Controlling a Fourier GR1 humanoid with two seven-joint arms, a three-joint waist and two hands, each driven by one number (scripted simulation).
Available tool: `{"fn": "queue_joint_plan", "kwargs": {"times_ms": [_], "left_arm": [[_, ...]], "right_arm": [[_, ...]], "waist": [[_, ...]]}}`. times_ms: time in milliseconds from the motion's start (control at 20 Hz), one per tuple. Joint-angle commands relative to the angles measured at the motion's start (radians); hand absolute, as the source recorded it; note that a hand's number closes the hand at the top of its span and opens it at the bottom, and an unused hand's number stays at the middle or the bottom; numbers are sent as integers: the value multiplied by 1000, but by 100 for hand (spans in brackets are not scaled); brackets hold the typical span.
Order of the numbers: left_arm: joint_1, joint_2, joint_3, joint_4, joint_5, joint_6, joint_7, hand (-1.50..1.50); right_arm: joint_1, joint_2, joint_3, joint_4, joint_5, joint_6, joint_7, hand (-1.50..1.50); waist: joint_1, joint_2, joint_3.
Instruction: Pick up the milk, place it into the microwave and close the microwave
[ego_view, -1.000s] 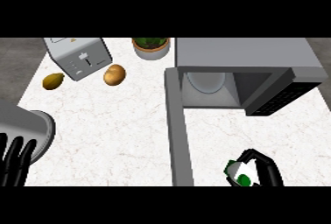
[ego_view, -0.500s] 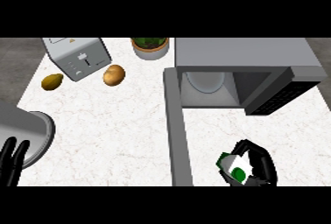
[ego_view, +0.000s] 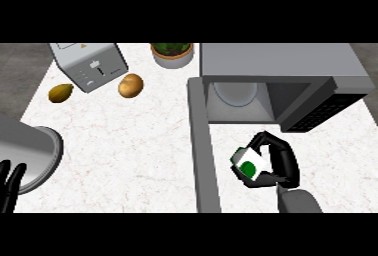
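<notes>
Resting at the lower left edge, our left robot hand (ego_view: 10, 182) shows only straight fingers, the remainder cut off. Just beside it sits a grey pot (ego_view: 29, 155), partly out of view. Farther up the bench (ego_view: 125, 135) we see a lemon (ego_view: 61, 92), a toaster (ego_view: 90, 65), a potato (ego_view: 131, 85) and a plant (ego_view: 172, 52). The microwave (ego_view: 284, 70) stands open, its door (ego_view: 204, 150) swung toward us. Our right robot hand (ego_view: 277, 160) curls round the milk (ego_view: 249, 164), in front of the cavity and just right of the door. Fingers hide much of the carton. Bare bench lies between milk and cavity.
</notes>
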Motion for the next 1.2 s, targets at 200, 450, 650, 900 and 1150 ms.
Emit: {"fn": "queue_joint_plan", "kwargs": {"times_ms": [200,450,650,900,1150], "left_arm": [[8,22,64,19,35,-37,-16,-150],[-22,-6,20,50,-2,-40,-31,-150],[-34,14,47,18,42,-42,30,-150],[-63,22,58,56,67,-62,15,-150],[-62,24,52,69,49,-79,-12,-150]], "right_arm": [[-298,28,8,86,92,-251,283,150],[-501,-25,-102,343,114,-265,259,150],[-639,-85,-141,529,144,-288,255,150],[-765,-144,-200,725,162,-374,223,150],[-799,-176,-247,807,169,-521,170,150]], "waist": [[15,3,0],[17,7,1],[26,12,2],[60,27,2],[75,33,3]]}}
